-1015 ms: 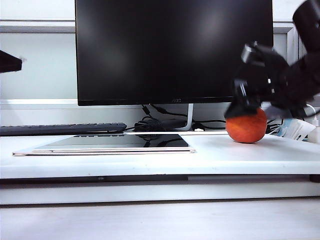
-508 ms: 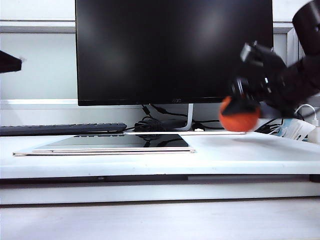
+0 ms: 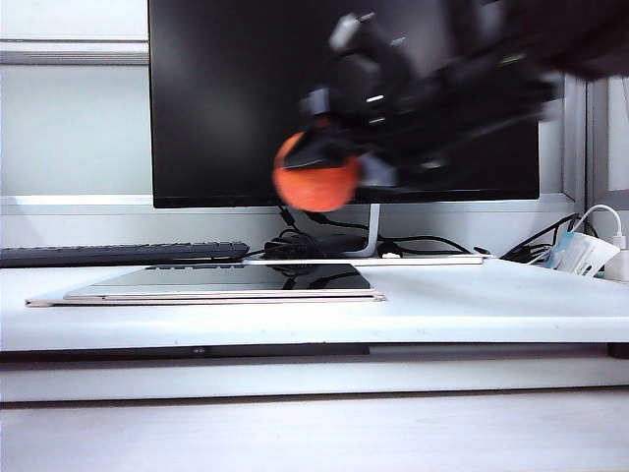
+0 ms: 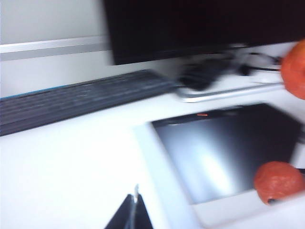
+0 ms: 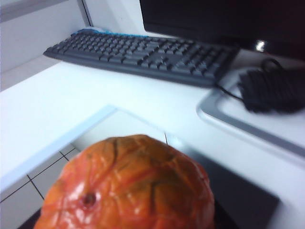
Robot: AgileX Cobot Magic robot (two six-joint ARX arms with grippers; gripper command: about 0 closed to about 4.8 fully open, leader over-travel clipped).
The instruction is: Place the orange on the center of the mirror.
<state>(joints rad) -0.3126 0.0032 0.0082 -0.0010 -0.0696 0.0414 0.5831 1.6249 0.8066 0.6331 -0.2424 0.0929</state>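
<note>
The wrinkled orange (image 3: 314,182) hangs above the flat, dark mirror (image 3: 221,283).

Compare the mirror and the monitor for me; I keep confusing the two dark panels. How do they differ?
The mirror lies flat on the white table; the monitor stands upright on a stand behind it. The mirror is a thin slab with a pale rim; the monitor is far larger, with a black frame. The mirror reflects the orange held above it by the right gripper; the monitor's screen shows only faint glare. Both are dark, glossy rectangles.
</note>
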